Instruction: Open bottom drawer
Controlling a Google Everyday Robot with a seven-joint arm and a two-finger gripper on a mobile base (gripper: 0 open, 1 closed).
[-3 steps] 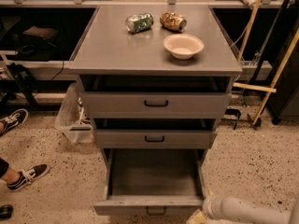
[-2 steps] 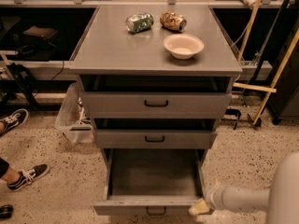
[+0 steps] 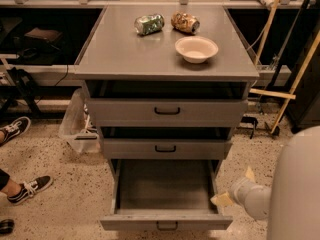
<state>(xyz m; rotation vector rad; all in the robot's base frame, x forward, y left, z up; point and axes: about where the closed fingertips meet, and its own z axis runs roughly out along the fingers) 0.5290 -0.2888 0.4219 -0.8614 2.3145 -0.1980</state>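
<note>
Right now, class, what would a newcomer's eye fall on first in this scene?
The bottom drawer stands pulled far out, its grey tray showing. The gripper hangs close beside its right side. On the cabinet top sit a bowl, a green can and a brown can.

Light: overhead, with a warm yellowish cast throughout. Counter (image 3: 125, 54) top is evenly lit, with a faint sheen near the green can (image 3: 149, 24) and brown can (image 3: 185, 22). Bowl (image 3: 196, 48) is the brightest item and throws a small soft shadow toward the near edge. Recesses above the two upper drawer fronts sit in deep shadow. Bottom drawer (image 3: 165, 184) tray is dim, darker toward the back. Background beneath the shelving is nearly black. Speckled floor (image 3: 65, 199) is moderately lit. Claw (image 3: 234, 189), low right just beside the bottom drawer's right side, shows pale tan. The arm (image 3: 295, 189) behind it is a washed-out pale mass.
</note>
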